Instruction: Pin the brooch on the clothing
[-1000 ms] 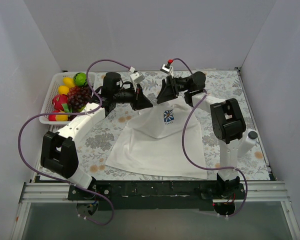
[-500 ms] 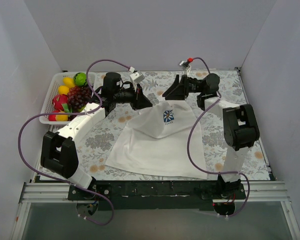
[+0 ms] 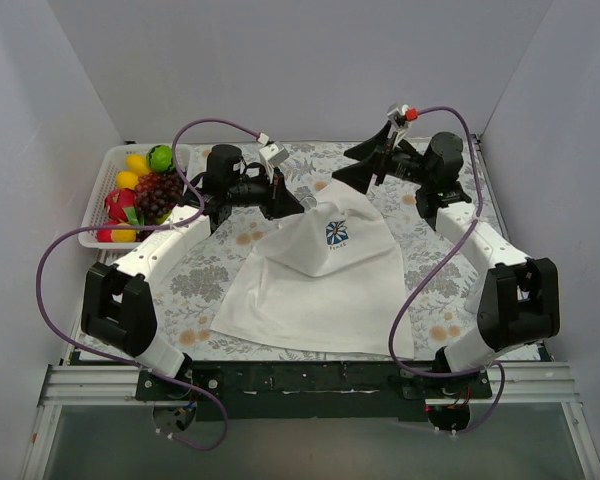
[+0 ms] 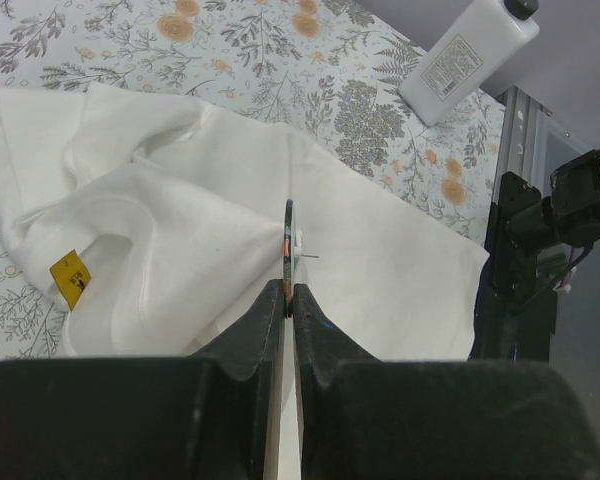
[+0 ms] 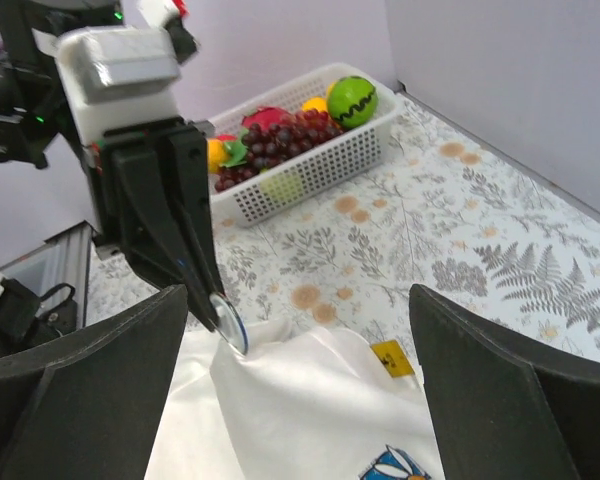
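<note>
The white T-shirt (image 3: 315,290) lies on the floral cloth, its collar end pulled up into a peak. My left gripper (image 3: 296,207) is shut on the small round brooch (image 4: 289,248), seen edge-on between its fingertips (image 4: 275,300), with its thin pin against the raised shirt fold (image 4: 180,240). In the right wrist view the brooch (image 5: 228,322) is a round disc touching the shirt (image 5: 310,410). My right gripper (image 5: 298,292) is open and empty, hovering behind the collar, apart from the shirt; it also shows in the top view (image 3: 350,167). The blue logo (image 3: 337,233) faces up.
A white basket (image 3: 98,205) of toy fruit stands at the far left, also in the right wrist view (image 5: 310,150). A yellow collar tag (image 5: 392,358) shows. A white bottle (image 4: 467,55) stands on the grey floral cloth (image 3: 195,280) beyond the shirt's hem.
My right arm has swung back and to the right, taking its gripper up and away from the shirt's collar. My left gripper has stayed put with the brooch.
</note>
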Robot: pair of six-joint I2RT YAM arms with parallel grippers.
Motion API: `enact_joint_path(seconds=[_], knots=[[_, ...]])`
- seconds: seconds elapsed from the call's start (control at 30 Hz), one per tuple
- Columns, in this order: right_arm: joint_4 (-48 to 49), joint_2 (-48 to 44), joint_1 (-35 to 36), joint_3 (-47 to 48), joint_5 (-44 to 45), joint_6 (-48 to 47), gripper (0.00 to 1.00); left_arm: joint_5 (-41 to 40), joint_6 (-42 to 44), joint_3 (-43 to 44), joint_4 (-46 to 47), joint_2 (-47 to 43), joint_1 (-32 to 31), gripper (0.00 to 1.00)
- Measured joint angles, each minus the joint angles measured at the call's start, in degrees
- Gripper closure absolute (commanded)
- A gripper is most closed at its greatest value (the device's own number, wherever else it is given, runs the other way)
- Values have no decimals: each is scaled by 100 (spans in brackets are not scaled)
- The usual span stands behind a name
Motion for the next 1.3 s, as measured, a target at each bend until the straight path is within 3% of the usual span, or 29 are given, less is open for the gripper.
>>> enact_joint_path(seconds=[0.53, 1.0, 1.3], knots=[[-1331, -70, 758, -293, 52, -1606, 7, 48, -11, 0, -136, 0, 0, 100], [-1635, -44, 831, -293, 170, -1930, 3, 254, 46, 2, -361, 0, -44, 100], [-1888, 225, 903, -282, -201, -2116, 4, 264, 94, 2, -409, -2, -76, 100]])
